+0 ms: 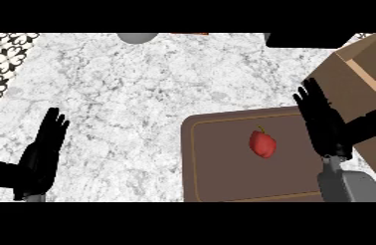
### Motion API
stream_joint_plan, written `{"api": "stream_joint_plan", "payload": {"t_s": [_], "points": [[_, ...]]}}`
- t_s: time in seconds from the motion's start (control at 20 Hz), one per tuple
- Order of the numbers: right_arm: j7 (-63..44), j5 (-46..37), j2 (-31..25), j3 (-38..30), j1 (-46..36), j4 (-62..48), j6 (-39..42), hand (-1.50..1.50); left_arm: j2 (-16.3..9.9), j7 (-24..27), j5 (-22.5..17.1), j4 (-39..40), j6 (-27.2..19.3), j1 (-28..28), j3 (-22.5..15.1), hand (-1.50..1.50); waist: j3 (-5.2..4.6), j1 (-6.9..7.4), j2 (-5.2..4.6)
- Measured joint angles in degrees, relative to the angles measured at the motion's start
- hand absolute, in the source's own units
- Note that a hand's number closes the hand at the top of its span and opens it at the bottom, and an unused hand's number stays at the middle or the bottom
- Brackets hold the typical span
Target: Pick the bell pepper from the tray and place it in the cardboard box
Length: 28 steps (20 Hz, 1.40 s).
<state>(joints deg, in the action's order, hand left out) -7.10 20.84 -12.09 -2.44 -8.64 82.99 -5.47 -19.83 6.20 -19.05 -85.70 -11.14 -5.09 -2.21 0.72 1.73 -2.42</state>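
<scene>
The red bell pepper [262, 144] lies on the brown tray [220, 164] near the surface's right edge. My right hand [321, 120] hovers beside it, fingers straight, by the cardboard box [352, 74]. My left hand [40, 157] rests open at the left edge.

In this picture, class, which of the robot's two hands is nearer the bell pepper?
The right hand, open over the tray's right edge beside the cardboard box, is nearer the bell pepper. The left hand rests far off at the counter's left.
</scene>
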Motion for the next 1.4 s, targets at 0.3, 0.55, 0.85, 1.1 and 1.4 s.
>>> {"api": "stream_joint_plan", "payload": {"t_s": [0.3,0.55,0.85,1.1,1.4], "points": [[2.44,-14.03,-8.54,0.60,-4.10,9.25,-7.46,-1.50,-5.77,1.36,5.88,-2.16,2.68,4.44,-2.32,0.00,-1.01,-4.55,3.33],[-1.62,-30.64,-20.57,2.56,-1.62,15.00,-10.93,-1.50,-9.24,1.48,9.34,-4.08,5.90,7.31,-5.28,0.00,-1.39,-7.26,3.84],[-8.95,-47.89,-28.12,9.60,4.41,27.72,-10.32,-1.50,-10.10,0.72,11.29,-4.13,8.19,10.82,-7.57,0.00,-1.14,-6.19,3.40],[-21.27,-59.24,-31.67,16.87,6.46,37.33,-2.66,-1.50,-9.21,-0.04,12.37,-3.21,9.26,14.35,-9.06,0.00,-1.10,-4.64,2.97],[-38.05,-64.20,-33.08,26.39,4.31,42.63,14.32,-1.50,-8.27,-0.73,13.18,-2.64,10.11,17.09,-10.20,0.00,-1.15,-2.25,2.54]]}}
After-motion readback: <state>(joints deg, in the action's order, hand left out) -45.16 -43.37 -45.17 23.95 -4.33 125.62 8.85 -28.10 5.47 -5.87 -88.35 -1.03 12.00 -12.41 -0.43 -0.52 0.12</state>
